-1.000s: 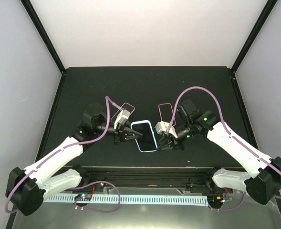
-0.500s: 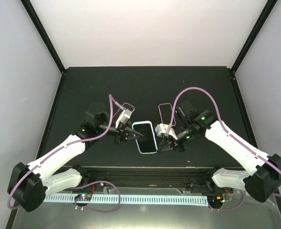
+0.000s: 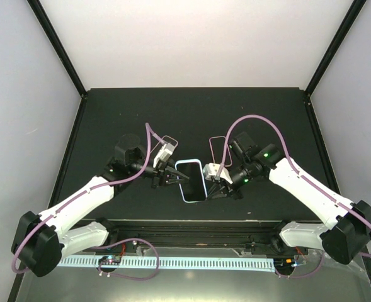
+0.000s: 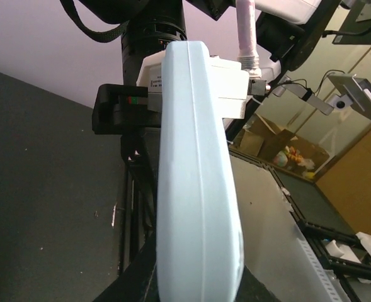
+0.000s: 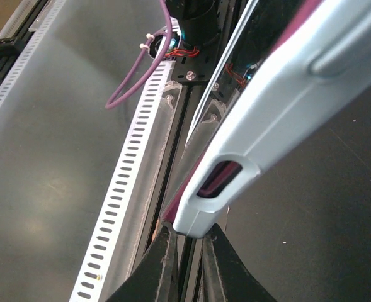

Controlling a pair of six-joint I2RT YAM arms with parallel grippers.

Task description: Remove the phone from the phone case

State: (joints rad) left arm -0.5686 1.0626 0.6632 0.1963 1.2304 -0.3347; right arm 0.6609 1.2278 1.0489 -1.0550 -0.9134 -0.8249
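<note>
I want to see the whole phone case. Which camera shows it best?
The top external view: it shows the whole phone case from above. The left wrist view shows only one pale blue side; the right wrist only a corner with a cutout.

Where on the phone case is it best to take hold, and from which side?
Grip the phone case by its thin long edges, coming in from the left and right sides. It is a flat slab, and in the top view its long edges face outward to either side. The right gripper pinches that narrow rim beside a cutout, so the rim fits between the fingers.
</note>
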